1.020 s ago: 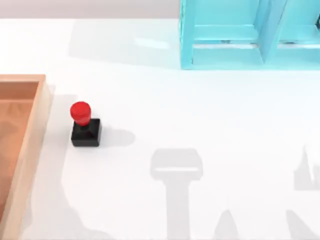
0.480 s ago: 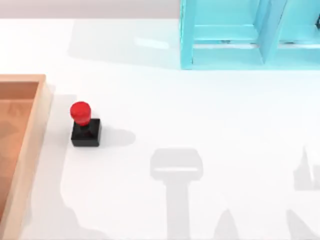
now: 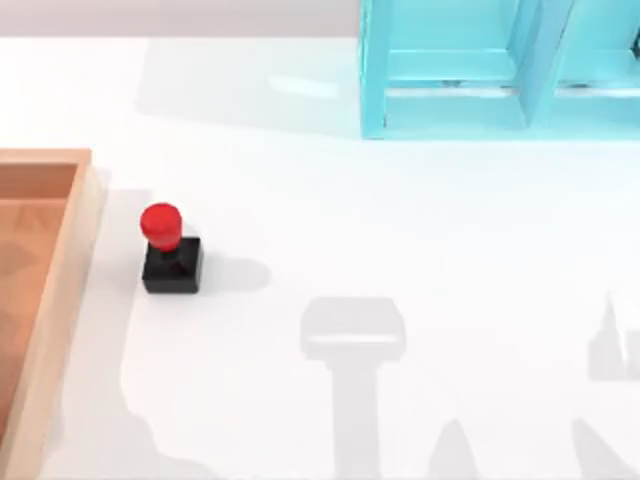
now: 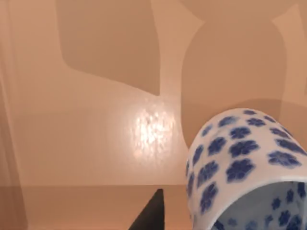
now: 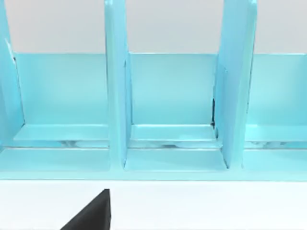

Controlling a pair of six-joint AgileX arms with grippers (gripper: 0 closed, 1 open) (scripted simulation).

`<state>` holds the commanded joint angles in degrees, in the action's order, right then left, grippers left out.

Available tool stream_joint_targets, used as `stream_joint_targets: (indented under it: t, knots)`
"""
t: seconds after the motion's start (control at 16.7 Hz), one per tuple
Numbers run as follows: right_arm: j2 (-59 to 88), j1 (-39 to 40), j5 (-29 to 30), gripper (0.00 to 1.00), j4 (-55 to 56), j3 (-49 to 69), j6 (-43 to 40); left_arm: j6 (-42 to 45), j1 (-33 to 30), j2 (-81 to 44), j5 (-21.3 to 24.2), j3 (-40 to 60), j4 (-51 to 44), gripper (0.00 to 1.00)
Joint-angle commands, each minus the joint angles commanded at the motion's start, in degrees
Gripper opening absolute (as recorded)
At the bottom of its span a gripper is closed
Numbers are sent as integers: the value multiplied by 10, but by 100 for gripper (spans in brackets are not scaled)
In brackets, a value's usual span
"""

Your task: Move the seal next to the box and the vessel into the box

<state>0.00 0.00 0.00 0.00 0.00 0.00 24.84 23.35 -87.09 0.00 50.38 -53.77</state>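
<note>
On the white desk [image 3: 400, 230], just beside the raised right rim of the light-brown wooden box [image 3: 62, 300], the seal [image 3: 170, 250] stands upright, its round red knob above its black square base, a narrow strip of desk between it and the rim. At the far edge of the desk stands a cyan shelf unit [image 3: 450, 80], well apart from the seal. The left wrist view looks down on the box's wooden floor [image 4: 96, 143], with the vessel [image 4: 244, 167], white with blue flowers, close under the camera and its open mouth turned toward it. A dark fingertip [image 4: 151, 215] of the left hand shows beside the vessel; whether that hand grips it cannot be told. The right wrist view faces the shelf unit's compartments [image 5: 172, 96], with one dark fingertip [image 5: 93, 213] of the right hand at the edge; its state cannot be told either.
</note>
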Motion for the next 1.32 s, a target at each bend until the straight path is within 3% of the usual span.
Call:
stream_joint_targets:
  t: [0.12,0.66,0.96,1.32]
  knots:
    - [0,0,0,100,0,0,0,0,0,0,0,0,0,100]
    - [0,0,0,100,0,0,0,0,-1,0,-1,1,0,100]
    - [0,0,0,100,0,0,0,-12,-8,8,-35,87,2,100]
    - [0,0,0,100,0,0,0,-9,2,28,-37,206,-147,100]
